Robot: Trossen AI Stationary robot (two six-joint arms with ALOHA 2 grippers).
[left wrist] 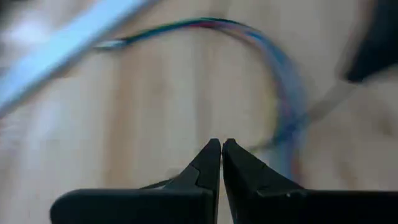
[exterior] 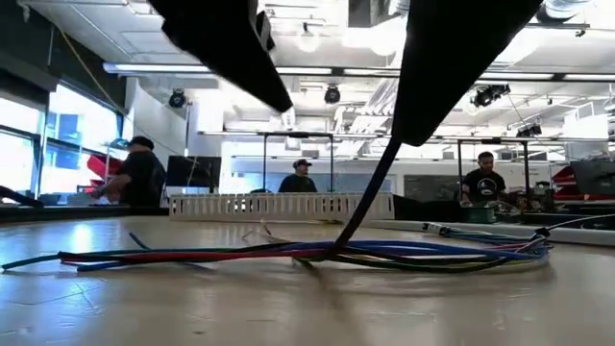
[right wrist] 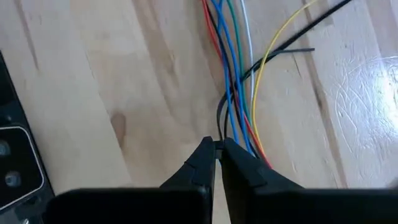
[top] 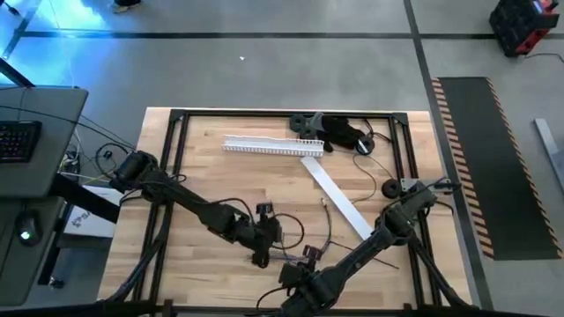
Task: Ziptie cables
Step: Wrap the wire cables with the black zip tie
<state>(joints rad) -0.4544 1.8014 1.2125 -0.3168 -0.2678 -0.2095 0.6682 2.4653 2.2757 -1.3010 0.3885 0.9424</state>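
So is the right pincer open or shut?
Shut. The right pincer has its tips pressed together on a thin black strand, beside the cables on the table.

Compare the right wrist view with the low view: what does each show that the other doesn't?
Only the right wrist view shows the right gripper from above, fingers closed on a thin black strand beside the cables, with their separate red, blue, green, white and yellow wires. Only the low view shows the whole bundle lying flat along the table, the white slotted strip behind it, and people in the room beyond. Both show the coloured cables on the wooden tabletop and a black strand rising from them.
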